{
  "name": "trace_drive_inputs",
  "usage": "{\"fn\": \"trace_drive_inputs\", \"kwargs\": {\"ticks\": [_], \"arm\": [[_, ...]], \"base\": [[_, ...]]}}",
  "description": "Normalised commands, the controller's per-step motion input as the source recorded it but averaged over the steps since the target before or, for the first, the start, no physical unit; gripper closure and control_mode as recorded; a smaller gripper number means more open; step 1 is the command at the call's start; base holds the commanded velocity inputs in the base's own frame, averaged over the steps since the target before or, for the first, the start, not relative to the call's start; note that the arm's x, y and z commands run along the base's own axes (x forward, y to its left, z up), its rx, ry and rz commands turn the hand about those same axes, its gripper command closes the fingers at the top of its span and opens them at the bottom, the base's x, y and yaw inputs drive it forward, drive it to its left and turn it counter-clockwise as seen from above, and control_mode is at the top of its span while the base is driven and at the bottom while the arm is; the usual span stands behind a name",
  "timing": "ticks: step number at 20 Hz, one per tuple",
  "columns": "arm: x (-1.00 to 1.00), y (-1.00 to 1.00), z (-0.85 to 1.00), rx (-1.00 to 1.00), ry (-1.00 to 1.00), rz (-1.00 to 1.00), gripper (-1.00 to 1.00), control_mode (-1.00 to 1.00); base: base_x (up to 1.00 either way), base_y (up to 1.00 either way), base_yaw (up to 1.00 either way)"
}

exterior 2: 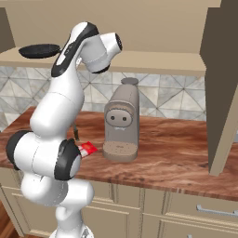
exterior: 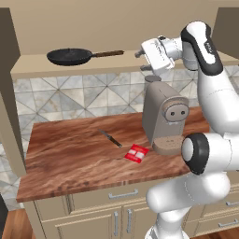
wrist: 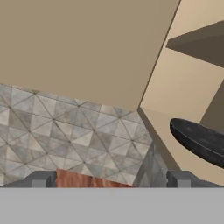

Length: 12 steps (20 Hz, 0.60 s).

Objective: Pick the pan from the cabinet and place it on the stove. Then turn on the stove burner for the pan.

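Note:
The black pan (exterior: 69, 56) lies on the open beige cabinet shelf (exterior: 32, 65), with its long handle (exterior: 108, 53) pointing right. My gripper (exterior: 141, 61) hovers at shelf height just right of the handle's end, open, with nothing between its fingers. From the right base view the pan (exterior 2: 39, 50) sits at the shelf's far left, behind my arm. In the hand view the pan's rim (wrist: 199, 140) shows at the right, above the shelf (wrist: 183, 87), and the gripper (wrist: 110, 180) stands wide. The stove is out of view.
A grey coffee machine (exterior: 164, 119) stands on the wooden counter (exterior: 60, 158) right below my hand. A knife (exterior: 110, 138) and a red packet (exterior: 137, 153) lie on the counter. A tiled wall (exterior: 70, 95) is behind and beige drawers (exterior: 93, 198) are below.

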Motion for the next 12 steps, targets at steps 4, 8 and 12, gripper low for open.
{"fn": "trace_drive_inputs", "kwargs": {"ticks": [4,8,12], "arm": [[0.36,0.0,-0.02,0.0,0.0,0.0,-1.0,-1.0],[0.42,0.0,0.0,0.0,0.0,0.0,-1.0,-1.0],[0.45,0.0,0.0,0.0,0.0,0.0,-1.0,-1.0]], "base": [[0.0,0.0,0.0],[0.0,0.0,0.0],[0.0,0.0,0.0]]}}
